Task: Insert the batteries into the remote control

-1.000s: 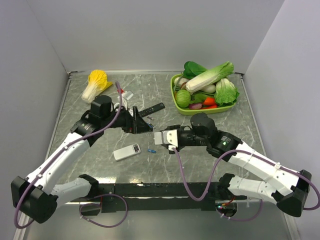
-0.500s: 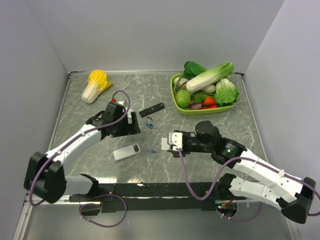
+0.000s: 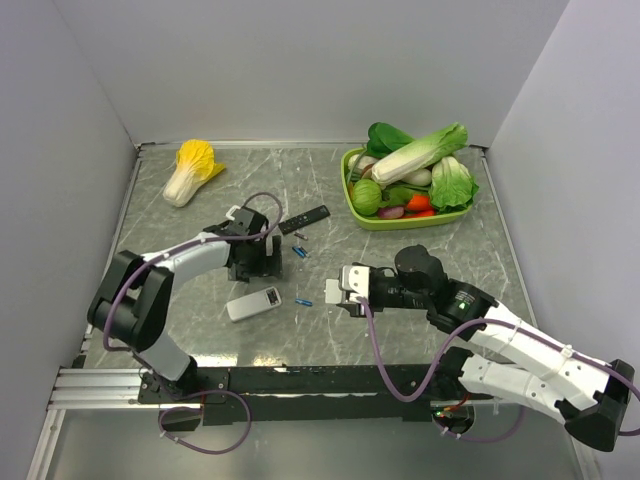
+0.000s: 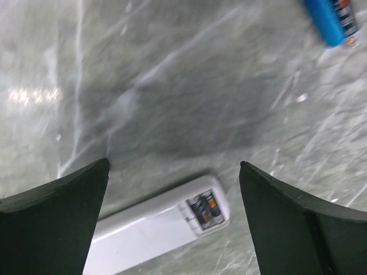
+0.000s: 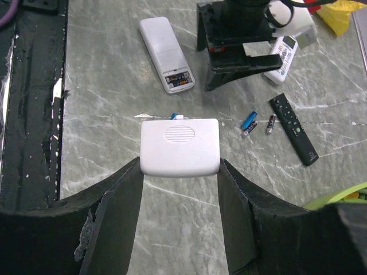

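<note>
Bright, even light; left wrist view blurred.

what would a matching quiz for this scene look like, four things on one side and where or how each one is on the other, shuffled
Things:
1. black remote
2. white cover
3. yellow cabbage
4. white remote

Place or state:
a. held between the fingers of the right gripper
b. far left corner, apart from the rest
c. lying back up, battery compartment open
d. lying next to three loose batteries

Pairs: 1-d, 2-a, 3-b, 4-c
</note>
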